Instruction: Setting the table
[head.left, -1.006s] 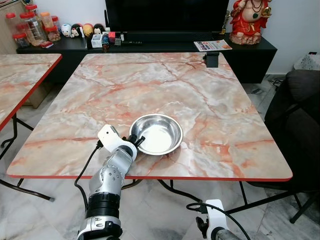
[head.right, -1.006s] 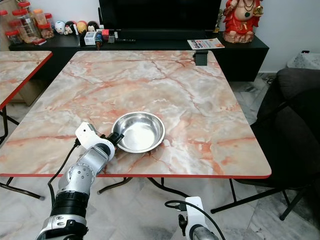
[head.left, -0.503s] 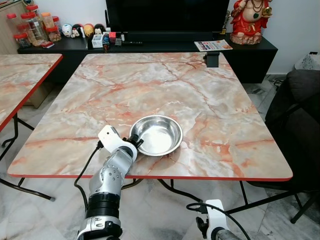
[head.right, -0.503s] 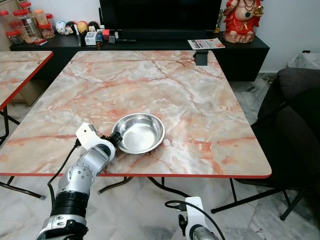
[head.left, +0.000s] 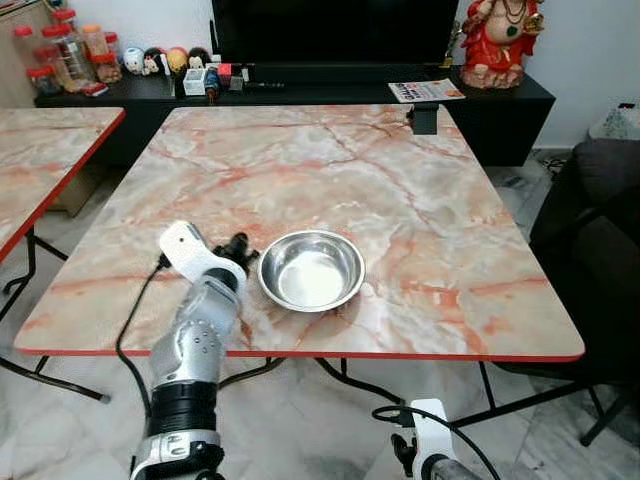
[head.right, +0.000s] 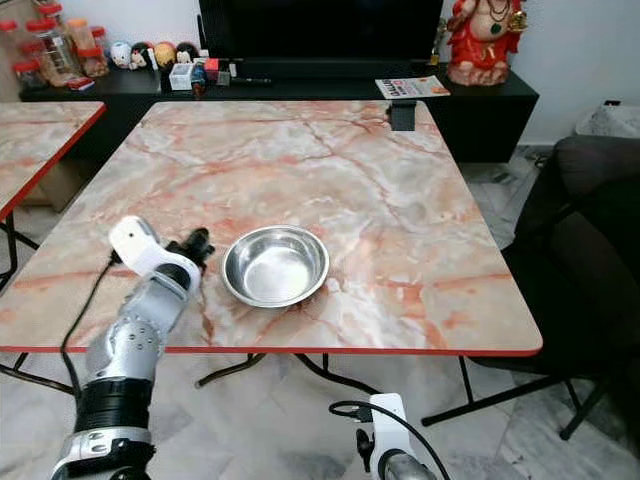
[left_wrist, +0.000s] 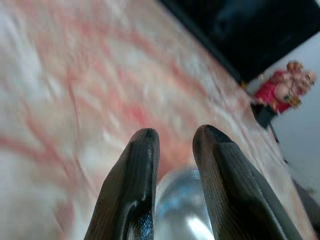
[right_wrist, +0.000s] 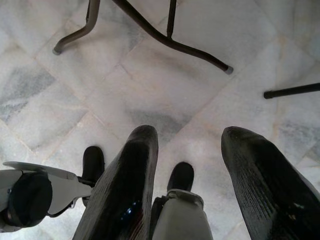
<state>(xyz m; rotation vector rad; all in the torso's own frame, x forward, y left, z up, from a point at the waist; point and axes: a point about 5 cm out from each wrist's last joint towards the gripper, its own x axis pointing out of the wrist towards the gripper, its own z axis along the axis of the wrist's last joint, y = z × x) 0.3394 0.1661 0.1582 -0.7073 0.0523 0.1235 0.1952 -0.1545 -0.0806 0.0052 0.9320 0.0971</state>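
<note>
Our left gripper hovers just left of the steel bowl, its black fingers parted by a narrow gap and holding nothing. The bowl sits upright near the marble table's front edge. Our right gripper hangs over the floor, fingers spread wide and empty.

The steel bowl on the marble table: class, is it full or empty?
Empty. The steel bowl sits upright on the marble table, its shiny inside bare. The left claw is beside its rim, apart from it.
</note>
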